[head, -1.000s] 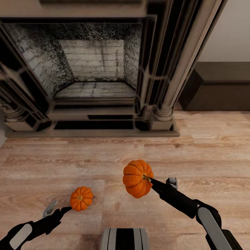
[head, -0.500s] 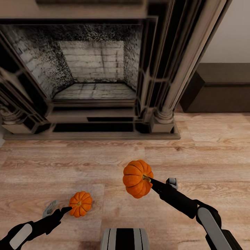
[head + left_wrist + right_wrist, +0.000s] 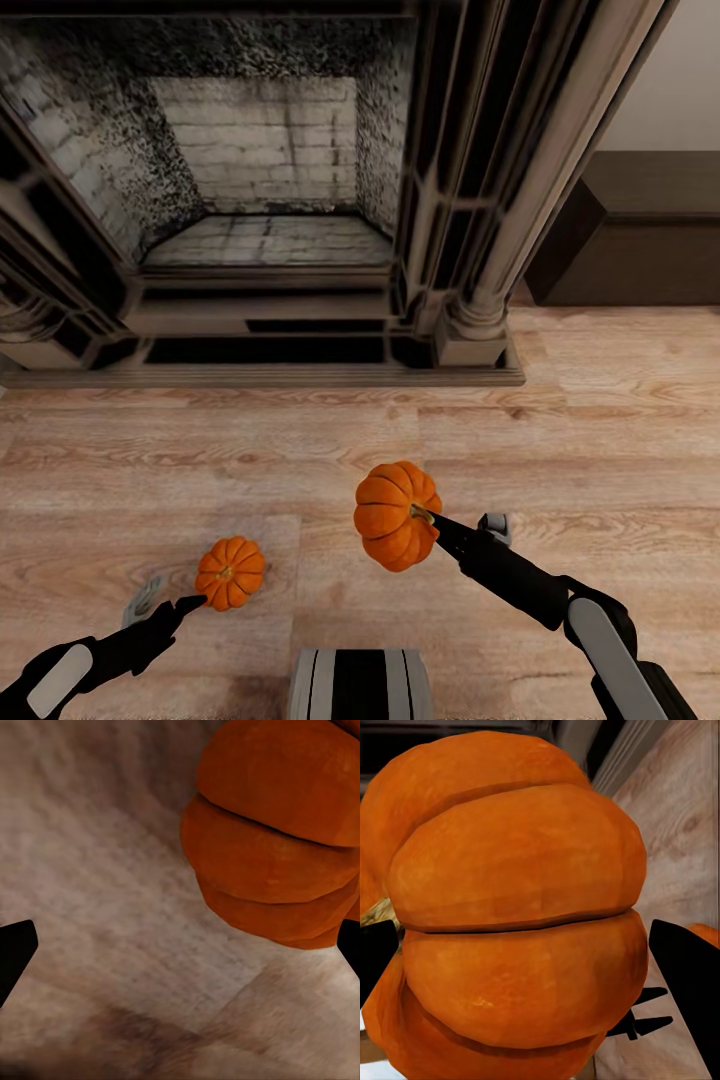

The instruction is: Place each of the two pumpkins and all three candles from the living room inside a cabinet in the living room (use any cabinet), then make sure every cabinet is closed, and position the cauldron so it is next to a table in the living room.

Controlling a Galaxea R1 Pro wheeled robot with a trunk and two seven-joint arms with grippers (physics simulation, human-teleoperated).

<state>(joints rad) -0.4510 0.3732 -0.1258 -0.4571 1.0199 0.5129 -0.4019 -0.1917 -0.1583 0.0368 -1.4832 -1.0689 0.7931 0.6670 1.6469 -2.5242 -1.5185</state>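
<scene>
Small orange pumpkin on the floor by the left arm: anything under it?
The small ribbed orange pumpkin sits directly on the light wooden plank floor, its shadow beside it. The left gripper, jaws open, reaches it. The contact patch itself is hidden.

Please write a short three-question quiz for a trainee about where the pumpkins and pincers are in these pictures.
1. True or false: the right pincer holds a pumpkin clear of the floor.
2. Multiple choice: the smaller-looking pumpkin near the left pincer is A) on the wooden floor, B) inside the fireplace, C) on top of the dark cabinet.
3. Fill in: in the left wrist view, the left pincer's fingers stand ____ with that pumpkin not yet between them.

Key: 1 true; 2 A; 3 apart (open).
</scene>
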